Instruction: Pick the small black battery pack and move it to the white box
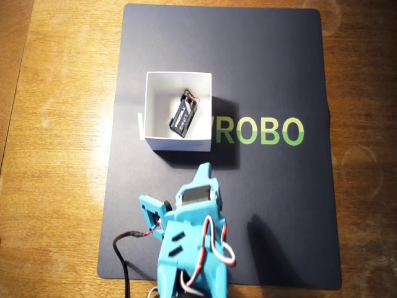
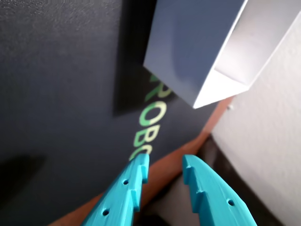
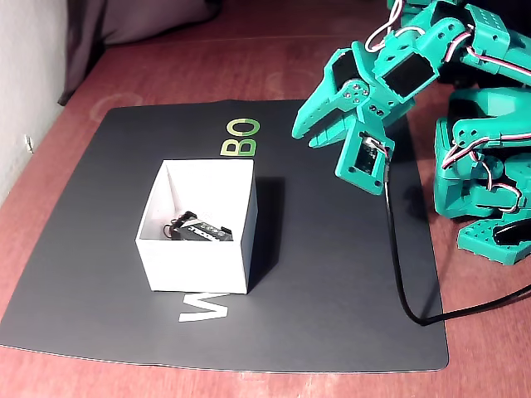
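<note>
The battery pack [image 1: 183,115] lay inside the white box [image 1: 153,105], leaning toward its right wall in the overhead view, so the placing looked done. The gripper [image 2: 164,170] was parted and empty, raised above the black mat [image 1: 267,205] just beside the box. Retreating well would mean lifting clear and backing away (the cable [image 3: 397,264] hung near) without nudging the box.
</note>
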Robot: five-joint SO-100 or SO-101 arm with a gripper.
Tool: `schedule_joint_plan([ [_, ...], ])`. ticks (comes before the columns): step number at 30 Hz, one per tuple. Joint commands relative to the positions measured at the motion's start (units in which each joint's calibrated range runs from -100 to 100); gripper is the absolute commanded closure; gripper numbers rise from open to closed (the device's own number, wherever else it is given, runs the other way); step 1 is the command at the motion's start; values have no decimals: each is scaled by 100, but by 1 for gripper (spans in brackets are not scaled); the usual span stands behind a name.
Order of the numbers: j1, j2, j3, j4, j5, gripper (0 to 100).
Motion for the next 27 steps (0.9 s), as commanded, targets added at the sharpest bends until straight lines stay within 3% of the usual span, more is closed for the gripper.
schedule_joint_plan([
  [1, 35, -458, 51, 25, -638, 92],
  [8, -47, -774, 577, 209, -1160, 92],
  [17, -47, -1519, 632, 1532, -1160, 92],
  [27, -59, -2115, 1122, 1585, -1138, 93],
])
